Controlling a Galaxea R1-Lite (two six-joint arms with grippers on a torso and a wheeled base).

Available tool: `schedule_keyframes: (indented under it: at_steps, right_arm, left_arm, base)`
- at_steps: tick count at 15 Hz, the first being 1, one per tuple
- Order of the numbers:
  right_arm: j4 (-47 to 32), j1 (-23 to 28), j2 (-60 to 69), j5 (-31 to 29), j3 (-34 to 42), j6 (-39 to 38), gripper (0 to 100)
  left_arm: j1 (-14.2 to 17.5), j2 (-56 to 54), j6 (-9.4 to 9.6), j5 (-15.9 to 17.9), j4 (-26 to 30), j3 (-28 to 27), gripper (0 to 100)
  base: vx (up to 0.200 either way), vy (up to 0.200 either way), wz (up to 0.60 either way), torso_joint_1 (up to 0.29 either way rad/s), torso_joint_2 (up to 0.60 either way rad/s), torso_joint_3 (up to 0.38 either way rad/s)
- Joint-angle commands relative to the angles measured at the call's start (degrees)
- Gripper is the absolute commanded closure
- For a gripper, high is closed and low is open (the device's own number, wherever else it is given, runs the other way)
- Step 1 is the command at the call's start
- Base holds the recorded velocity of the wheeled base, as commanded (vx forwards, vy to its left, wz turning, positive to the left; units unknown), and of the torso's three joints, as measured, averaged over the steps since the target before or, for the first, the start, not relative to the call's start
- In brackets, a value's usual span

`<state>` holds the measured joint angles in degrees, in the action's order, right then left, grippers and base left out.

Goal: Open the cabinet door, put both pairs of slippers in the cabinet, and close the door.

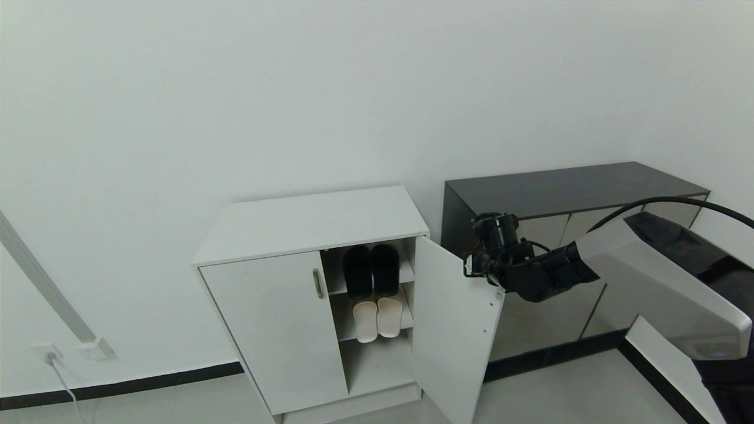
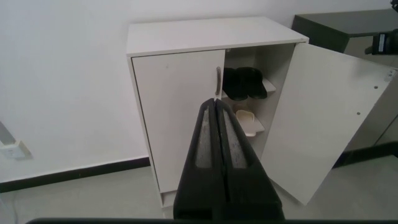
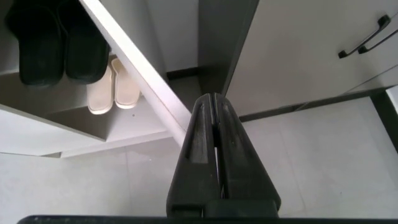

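Evidently only the closing was left: the black slippers [image 1: 371, 270] and white slippers [image 1: 377, 318] lay on shelves inside the cabinet [image 1: 306, 221], whose right door [image 1: 453, 335] stood wide open. The right tool [image 1: 469, 266], closed on nothing, sat at the door's upper outer corner. The next move probably called for pushing that panel shut. The left wrist view gave the door's whole swing behind the left tool [image 2: 216, 107], likewise closed and empty. The right wrist view gave the door's thin edge near its tool.
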<state>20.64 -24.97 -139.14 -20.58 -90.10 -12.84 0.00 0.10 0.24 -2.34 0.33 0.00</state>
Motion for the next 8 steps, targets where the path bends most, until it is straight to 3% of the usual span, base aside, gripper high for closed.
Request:
schedule_keyframes:
  at_steps: [1,8]
  right_arm:
    - [1.2,0.1,-1.2,0.0,0.2,0.2,100]
    - [1.2,0.2,-1.3,0.0,0.9,0.2,100]
  left_arm:
    - [0.0,0.0,0.02,0.0,0.0,0.0,100]
    - [0.0,0.0,0.02,0.0,0.0,0.0,100]
  base:
    - [0.0,0.0,0.0,0.0,0.0,0.0]
    - [0.0,0.0,0.0,0.0,0.0,0.0]
